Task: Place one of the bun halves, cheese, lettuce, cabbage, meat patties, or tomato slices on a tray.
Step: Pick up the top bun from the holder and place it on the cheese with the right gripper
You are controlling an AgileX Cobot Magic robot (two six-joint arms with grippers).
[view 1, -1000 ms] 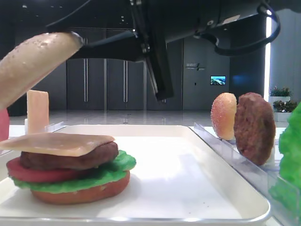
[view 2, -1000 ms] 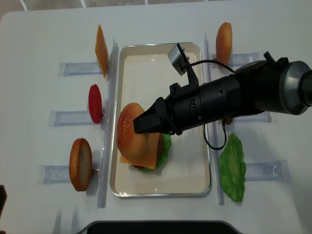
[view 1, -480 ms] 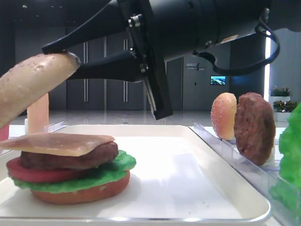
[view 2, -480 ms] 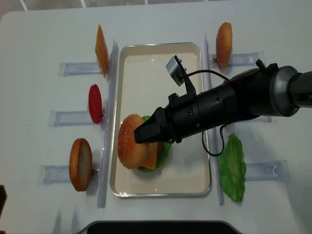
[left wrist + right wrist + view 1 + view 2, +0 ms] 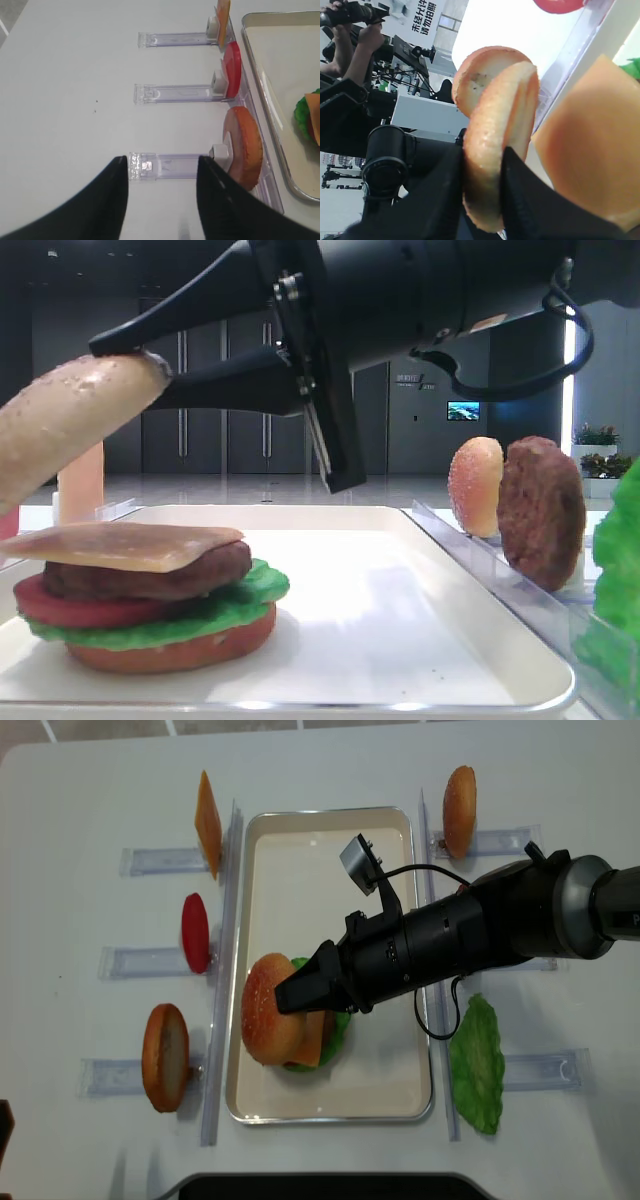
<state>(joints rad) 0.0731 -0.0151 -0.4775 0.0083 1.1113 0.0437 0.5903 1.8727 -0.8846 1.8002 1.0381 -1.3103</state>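
Spanning the view, a white table (image 5: 90,780) carries the tray (image 5: 330,850).

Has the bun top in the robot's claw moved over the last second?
Yes. In the overhead view the bun top, clamped in the right gripper, has slid toward the tray's near end, and now hangs over the stacked burger.

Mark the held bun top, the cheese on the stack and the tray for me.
bun top (image 5: 265,1010), overhead view, on its speckled dome.
cheese (image 5: 125,543), low side view, on the slice's top face.
tray (image 5: 330,812), overhead view, on the far rim.
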